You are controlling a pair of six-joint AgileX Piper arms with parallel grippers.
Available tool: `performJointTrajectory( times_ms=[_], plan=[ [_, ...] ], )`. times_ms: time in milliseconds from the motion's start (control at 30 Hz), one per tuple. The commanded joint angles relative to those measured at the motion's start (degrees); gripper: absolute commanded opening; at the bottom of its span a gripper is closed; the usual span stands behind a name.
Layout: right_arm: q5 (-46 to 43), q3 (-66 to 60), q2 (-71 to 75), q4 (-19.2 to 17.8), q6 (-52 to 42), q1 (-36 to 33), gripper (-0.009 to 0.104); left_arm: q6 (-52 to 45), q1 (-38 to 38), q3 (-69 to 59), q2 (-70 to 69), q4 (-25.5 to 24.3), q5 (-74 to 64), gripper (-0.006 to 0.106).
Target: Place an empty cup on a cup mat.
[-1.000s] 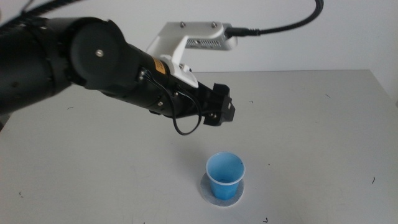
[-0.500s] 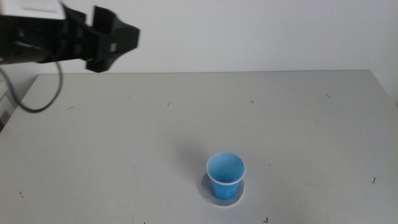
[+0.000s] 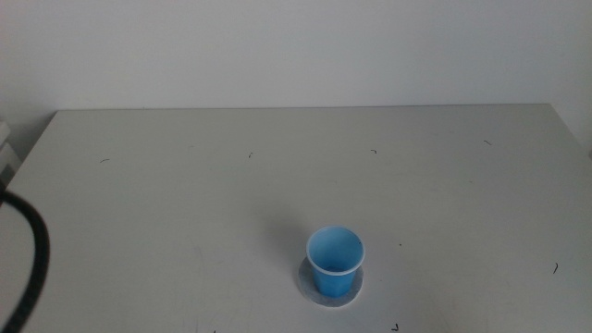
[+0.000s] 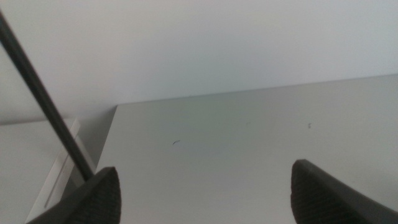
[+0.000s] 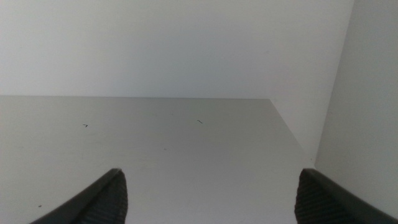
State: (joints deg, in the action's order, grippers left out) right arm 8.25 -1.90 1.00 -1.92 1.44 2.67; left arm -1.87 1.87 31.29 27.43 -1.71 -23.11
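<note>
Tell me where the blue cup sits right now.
In the middle view the cup stands upright on the cup mat, near the table's front edge, slightly right of centre. Neither gripper is near it.

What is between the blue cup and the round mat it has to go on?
Nothing. The cup already stands upright on the cup mat, touching it, with grey edge showing around its base. Both grippers are away from it: the left gripper and right gripper are open and see only bare table.
</note>
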Motion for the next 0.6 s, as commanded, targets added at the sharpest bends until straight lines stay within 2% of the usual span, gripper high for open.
performJointTrajectory(
  times_ms=[0,267,567],
  plan=[
    [-4.5,0.7,1.1,-0.5,-0.5,-0.1,0.094,0.3,-1.9,-3.9,-4.0,-0.2,6.2,0.105],
    [-4.5,0.7,1.1,-0.5,-0.5,-0.1,0.094,0.5,-3.1,-19.7,-19.0,-0.2,9.2,0.105],
    [-4.5,0.7,1.1,-0.5,-0.5,-0.1,0.094,2.5,-3.0,-29.4,-29.0,-0.1,9.9,0.105]
  ],
)
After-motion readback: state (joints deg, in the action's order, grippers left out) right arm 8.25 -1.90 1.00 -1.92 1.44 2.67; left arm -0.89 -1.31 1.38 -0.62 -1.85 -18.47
